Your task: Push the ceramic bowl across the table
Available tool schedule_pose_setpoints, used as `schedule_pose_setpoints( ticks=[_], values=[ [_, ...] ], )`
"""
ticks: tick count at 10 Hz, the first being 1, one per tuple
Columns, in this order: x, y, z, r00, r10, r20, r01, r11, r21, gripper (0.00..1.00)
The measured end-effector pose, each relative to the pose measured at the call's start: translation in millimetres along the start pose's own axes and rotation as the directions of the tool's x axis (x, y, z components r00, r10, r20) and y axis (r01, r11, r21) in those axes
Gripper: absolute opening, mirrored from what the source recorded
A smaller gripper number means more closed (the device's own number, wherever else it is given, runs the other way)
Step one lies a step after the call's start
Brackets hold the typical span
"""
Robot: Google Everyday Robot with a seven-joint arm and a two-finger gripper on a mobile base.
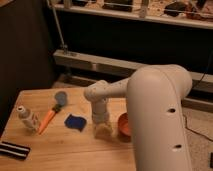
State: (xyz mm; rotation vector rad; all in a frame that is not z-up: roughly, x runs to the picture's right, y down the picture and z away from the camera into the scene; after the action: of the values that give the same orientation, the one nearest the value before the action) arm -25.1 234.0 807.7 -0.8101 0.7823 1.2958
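Note:
The orange-red ceramic bowl [123, 125] sits on the light wooden table [60, 150] near its right side, partly hidden behind my white arm. My gripper [102, 131] points down at the table just left of the bowl, between it and the blue sponge [75, 121]. The gripper stands close beside the bowl; I cannot tell if they touch.
An orange-handled brush [50, 114] with a grey-blue head lies at the left. A small white bottle [27, 117] stands near the left edge. A black-and-white striped object [13, 150] lies at the front left corner. Metal shelving runs behind the table.

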Motion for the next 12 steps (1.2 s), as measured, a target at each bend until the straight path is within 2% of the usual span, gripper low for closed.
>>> schedule_pose_setpoints(
  ticks=[1, 2, 3, 4, 5, 6, 8, 10, 12],
  values=[
    [-1.2, 2.0, 7.2, 1.0, -0.007, 0.005, 0.007, 1.0, -0.03, 0.65],
    [-1.6, 2.1, 11.1, 1.0, -0.008, 0.007, 0.009, 0.999, -0.045, 0.65],
    [-2.8, 1.7, 18.5, 1.0, -0.004, 0.009, 0.005, 0.996, -0.086, 0.65],
    [-7.0, -4.0, 23.4, 1.0, 0.002, 0.021, 0.0, 0.994, -0.106, 0.65],
    [-8.9, -9.0, 25.9, 1.0, 0.006, 0.028, -0.003, 0.994, -0.111, 0.65],
    [-12.2, -23.9, 30.9, 0.999, 0.022, 0.043, -0.017, 0.993, -0.114, 0.65],
    [-16.5, -43.7, 29.9, 0.997, 0.047, 0.067, -0.04, 0.994, -0.104, 0.65],
    [-23.8, -76.6, 16.4, 0.987, 0.096, 0.125, -0.087, 0.993, -0.079, 0.65],
    [-27.9, -91.9, 4.7, 0.978, 0.114, 0.177, -0.104, 0.993, -0.062, 0.65]
  ],
)
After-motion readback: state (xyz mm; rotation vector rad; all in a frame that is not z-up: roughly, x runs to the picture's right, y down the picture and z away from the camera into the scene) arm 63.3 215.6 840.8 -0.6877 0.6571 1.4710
